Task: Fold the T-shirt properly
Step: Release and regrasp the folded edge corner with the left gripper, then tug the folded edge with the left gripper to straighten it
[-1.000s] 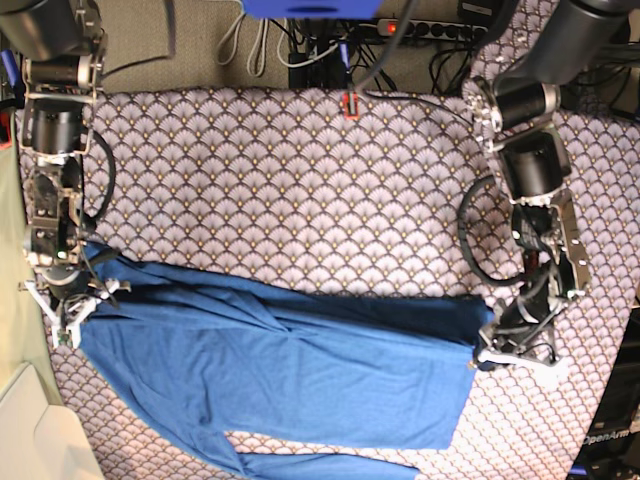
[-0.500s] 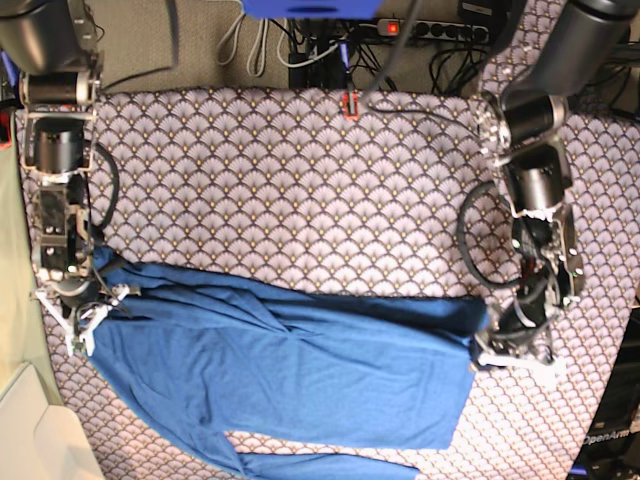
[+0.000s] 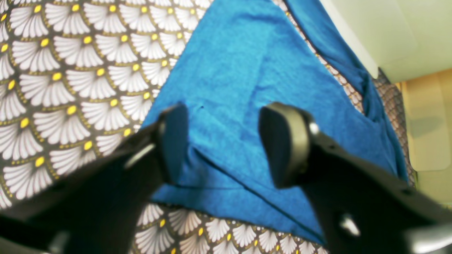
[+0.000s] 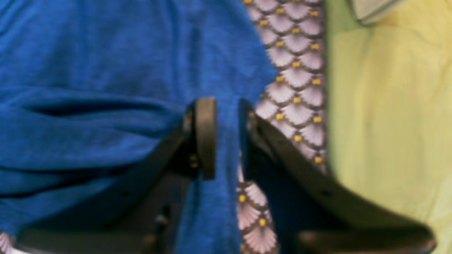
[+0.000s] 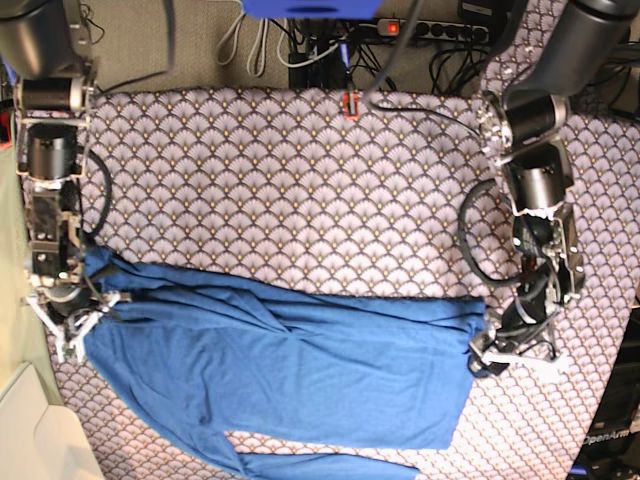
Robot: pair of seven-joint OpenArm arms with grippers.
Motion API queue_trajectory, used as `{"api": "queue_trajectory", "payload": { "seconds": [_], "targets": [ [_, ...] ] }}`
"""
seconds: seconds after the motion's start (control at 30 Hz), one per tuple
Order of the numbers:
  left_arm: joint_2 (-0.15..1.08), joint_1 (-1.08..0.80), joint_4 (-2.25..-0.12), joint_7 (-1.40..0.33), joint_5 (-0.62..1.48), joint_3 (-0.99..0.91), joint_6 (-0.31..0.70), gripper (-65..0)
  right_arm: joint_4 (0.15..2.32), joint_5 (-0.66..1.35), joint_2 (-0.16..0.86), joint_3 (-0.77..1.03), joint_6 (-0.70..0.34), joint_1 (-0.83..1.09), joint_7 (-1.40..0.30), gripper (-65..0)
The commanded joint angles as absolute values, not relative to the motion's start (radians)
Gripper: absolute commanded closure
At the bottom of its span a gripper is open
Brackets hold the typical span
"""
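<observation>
T-shirt [image 5: 290,370] lying spread along near edge of patterned cloth [image 5: 300,190], one sleeve trailing off. Left gripper [image 3: 226,141] hovering, jaws wide apart over hem, gripping nothing. Right gripper [image 4: 226,137] jaws slightly parted, fabric fold lying between, seemingly letting go.

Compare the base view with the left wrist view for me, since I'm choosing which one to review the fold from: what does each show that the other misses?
Only the base view shows the whole spread T-shirt, both arms, the right tool at one end, and the cables and power strip beyond the patterned table cover. Only the left wrist view shows the left tool up close, its fingers apart over the shirt's edge with nothing pinched between them. Both share the blue fabric on the scalloped cover and the left tool at the shirt's end.
</observation>
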State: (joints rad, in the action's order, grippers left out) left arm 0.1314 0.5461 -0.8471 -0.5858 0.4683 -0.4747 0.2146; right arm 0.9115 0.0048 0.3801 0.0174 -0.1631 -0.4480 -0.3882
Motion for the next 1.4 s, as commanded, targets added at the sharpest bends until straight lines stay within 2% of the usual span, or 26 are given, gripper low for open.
{"api": "queue_trajectory", "payload": {
  "seconds": [0.0, 0.1, 0.2, 0.4, 0.63, 0.87, 1.03, 1.37],
  "targets": [
    [0.142, 0.576, -0.875, -0.572, 0.483, -0.473, 0.232, -41.2, 0.932, 0.005, 0.395, 0.022, -0.159, -0.475, -0.363, -16.8],
    [0.168, 0.558, -0.877, -0.624, 0.484, -0.473, 0.232, -47.9, 0.932, 0.005, 0.414, 0.024, -0.159, -0.473, -0.363, -20.9],
    [0.183, 0.530, -0.877, -0.662, 0.486, -0.481, 0.232, -51.6, 0.932, 0.005, 0.420, 0.024, -0.159, -0.472, -0.363, -24.4],
    [0.199, 0.429, -0.952, -0.657, 0.486, -0.475, 0.234, -51.9, 0.989, 0.005, 0.420, 0.082, -0.159, -0.383, -0.357, -28.0],
    [0.200, 0.394, -0.964, -0.657, 0.476, -0.473, 0.234, -51.9, 1.073, 0.007, 0.374, 0.168, -0.159, -0.269, -0.354, -39.3],
    [0.197, 0.394, -0.960, -0.582, 0.475, -0.466, 0.234, -51.9, 1.170, 0.007, 0.346, 0.170, -0.159, -0.211, -0.357, -40.3],
    [0.203, 0.394, -0.920, -0.535, 0.475, -0.344, 0.234, -51.9, 1.219, 0.007, 0.338, 0.165, -0.159, -0.177, -0.357, -40.4],
    [0.194, 0.403, -0.852, -0.443, 0.476, -0.326, 0.229, -51.9, 1.198, 0.007, 0.329, 0.163, -0.159, -0.173, -0.357, -40.4]
  ]
}}
